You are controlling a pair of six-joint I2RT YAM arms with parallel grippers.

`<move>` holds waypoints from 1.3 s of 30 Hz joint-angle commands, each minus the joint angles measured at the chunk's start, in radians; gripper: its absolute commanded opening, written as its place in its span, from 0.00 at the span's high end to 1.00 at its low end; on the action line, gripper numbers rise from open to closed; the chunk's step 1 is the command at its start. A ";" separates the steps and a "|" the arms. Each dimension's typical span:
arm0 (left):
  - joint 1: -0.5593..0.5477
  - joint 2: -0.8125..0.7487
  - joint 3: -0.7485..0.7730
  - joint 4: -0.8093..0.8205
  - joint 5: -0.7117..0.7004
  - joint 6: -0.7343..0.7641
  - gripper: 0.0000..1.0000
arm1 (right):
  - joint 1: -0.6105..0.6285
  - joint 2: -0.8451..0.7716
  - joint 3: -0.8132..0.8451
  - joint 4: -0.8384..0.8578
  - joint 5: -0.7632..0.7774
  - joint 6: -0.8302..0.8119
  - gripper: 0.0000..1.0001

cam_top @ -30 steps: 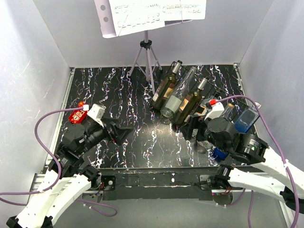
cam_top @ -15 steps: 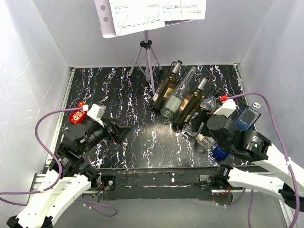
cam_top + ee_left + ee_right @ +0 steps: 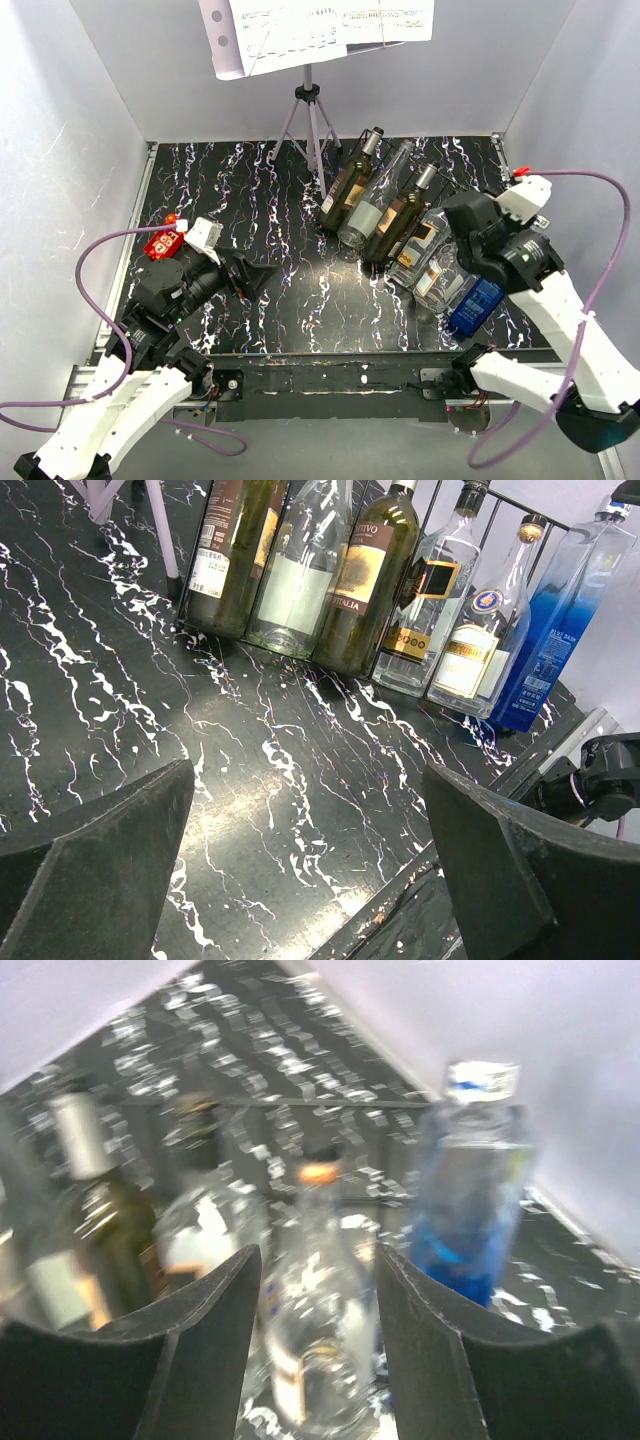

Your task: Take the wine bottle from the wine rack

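Since a second ago the right gripper (image 3: 318,1260) has swung from the bottles' near side to their far end at 3 o'clock; it is still short of a clear bottle (image 3: 320,1320), half-closed. Wide apart, the left gripper (image 3: 308,780) holds nothing. Black marbled table (image 3: 250,190), pale walls. At 2 o'clock the wine rack (image 3: 512,502) carries six bottles, a blue bottle (image 3: 470,1210) just beside the clear one; music stand (image 3: 308,110) at 12

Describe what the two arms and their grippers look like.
The left arm and right arm have white shells, black joints and a looping purple cable each. The left gripper and right gripper have broad, matte black wedge fingers.
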 commanded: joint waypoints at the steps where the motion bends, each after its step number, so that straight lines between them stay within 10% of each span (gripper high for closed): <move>1: 0.001 0.004 0.004 -0.014 0.004 0.011 0.02 | -0.208 0.029 0.028 -0.059 0.024 -0.040 0.40; 9: 0.001 -0.005 0.001 -0.014 0.016 0.012 0.02 | -0.418 0.082 0.008 -0.032 -0.028 -0.176 0.20; 39: 0.001 0.001 0.001 -0.015 0.025 0.011 0.02 | -0.638 0.062 -0.294 0.400 -0.258 -0.451 0.15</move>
